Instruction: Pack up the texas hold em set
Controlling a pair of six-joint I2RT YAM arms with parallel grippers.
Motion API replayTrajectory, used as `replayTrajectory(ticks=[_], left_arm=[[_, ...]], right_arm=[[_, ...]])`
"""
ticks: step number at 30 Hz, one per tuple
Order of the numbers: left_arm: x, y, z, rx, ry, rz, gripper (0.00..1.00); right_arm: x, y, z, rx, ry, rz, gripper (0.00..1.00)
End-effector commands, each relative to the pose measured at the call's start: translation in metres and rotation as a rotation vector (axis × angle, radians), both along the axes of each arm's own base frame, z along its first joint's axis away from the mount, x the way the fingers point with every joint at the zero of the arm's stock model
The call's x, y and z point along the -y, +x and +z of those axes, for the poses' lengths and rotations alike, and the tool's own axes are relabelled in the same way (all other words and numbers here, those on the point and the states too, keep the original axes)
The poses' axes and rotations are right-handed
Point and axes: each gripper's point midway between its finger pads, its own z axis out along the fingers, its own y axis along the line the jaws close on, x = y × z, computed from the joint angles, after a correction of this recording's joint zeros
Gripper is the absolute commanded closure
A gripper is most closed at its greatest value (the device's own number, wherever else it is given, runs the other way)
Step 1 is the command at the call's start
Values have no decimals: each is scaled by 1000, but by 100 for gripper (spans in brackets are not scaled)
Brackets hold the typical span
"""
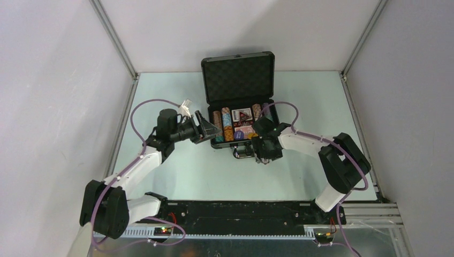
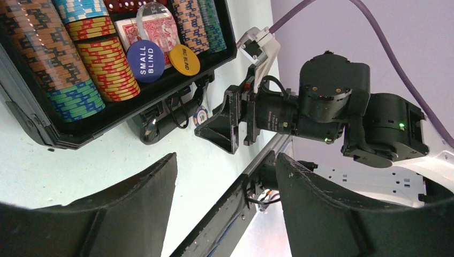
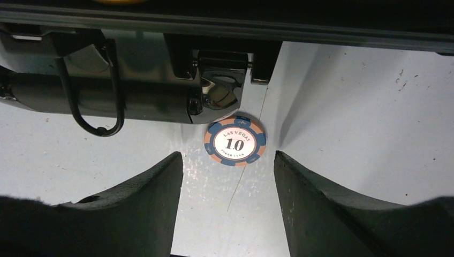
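Note:
The black briefcase (image 1: 215, 143) stands open, its foam-lined lid (image 1: 238, 75) upright. Rows of striped poker chips (image 2: 107, 67) fill its tray, along with a red card deck (image 2: 160, 27), a blue "small blind" disc (image 2: 146, 60) and a yellow "big blind" disc (image 2: 184, 59). One orange-and-blue "10" chip (image 3: 235, 141) lies flat on the table against the case's handle (image 3: 107, 96). My right gripper (image 3: 229, 158) hovers open just short of that chip, with nothing between its fingers. My left gripper (image 2: 226, 160) is open and empty beside the case's left end.
The pale table (image 1: 176, 171) is walled in by white panels on three sides. Along its near edge runs a black rail (image 1: 241, 211) carrying both arm bases. My right arm's purple cable (image 1: 286, 110) loops over the case's right end.

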Motion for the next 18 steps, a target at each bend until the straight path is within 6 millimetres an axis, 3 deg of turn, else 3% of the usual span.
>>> replayTrajectory(ticks=[1, 18], left_arm=[[2, 1, 2, 20, -6, 2, 28], [2, 1, 3, 20, -8, 2, 28]], right_arm=[[-1, 6, -4, 23, -21, -19, 34], [3, 7, -19, 10, -62, -15, 52]])
